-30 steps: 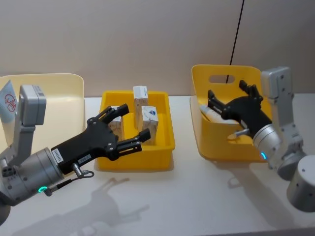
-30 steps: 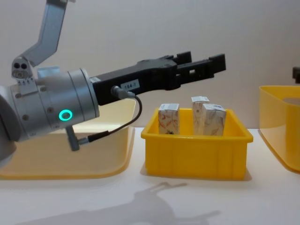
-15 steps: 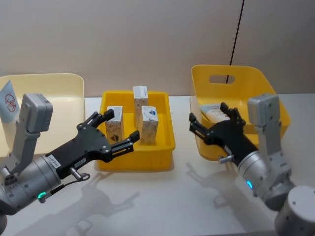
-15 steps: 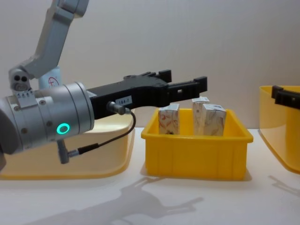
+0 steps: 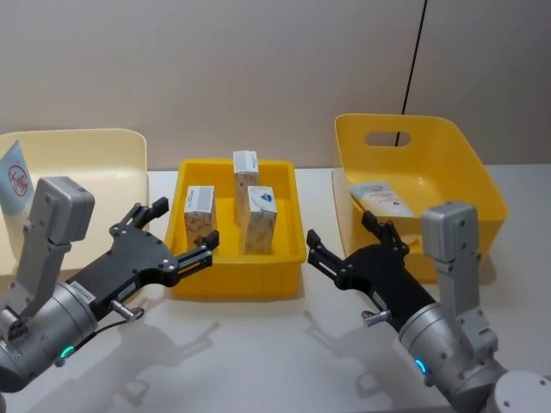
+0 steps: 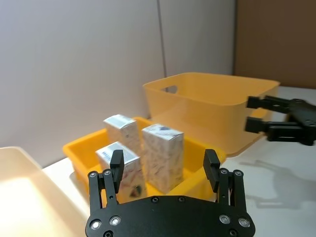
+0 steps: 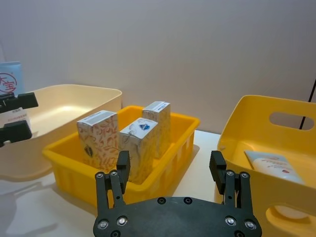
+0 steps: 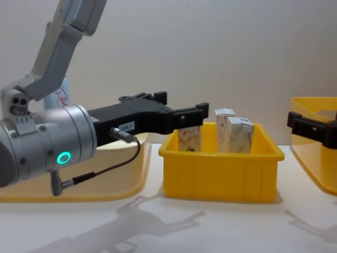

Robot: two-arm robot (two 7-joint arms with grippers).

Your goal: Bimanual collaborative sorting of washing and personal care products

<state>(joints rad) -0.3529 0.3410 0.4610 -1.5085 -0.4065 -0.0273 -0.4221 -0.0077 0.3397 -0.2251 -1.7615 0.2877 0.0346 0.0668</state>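
The right gripper, jaws released, has been withdrawn from the bin at 2 o'clock, where a tube is left lying; the left gripper, likewise released, was drawn back from the cartons at 12 o'clock: one placement is judged complete

Right gripper spread wide, holding nothing | three marbled cartons upright in yellow tray | pale tube lying in yellow handled bin
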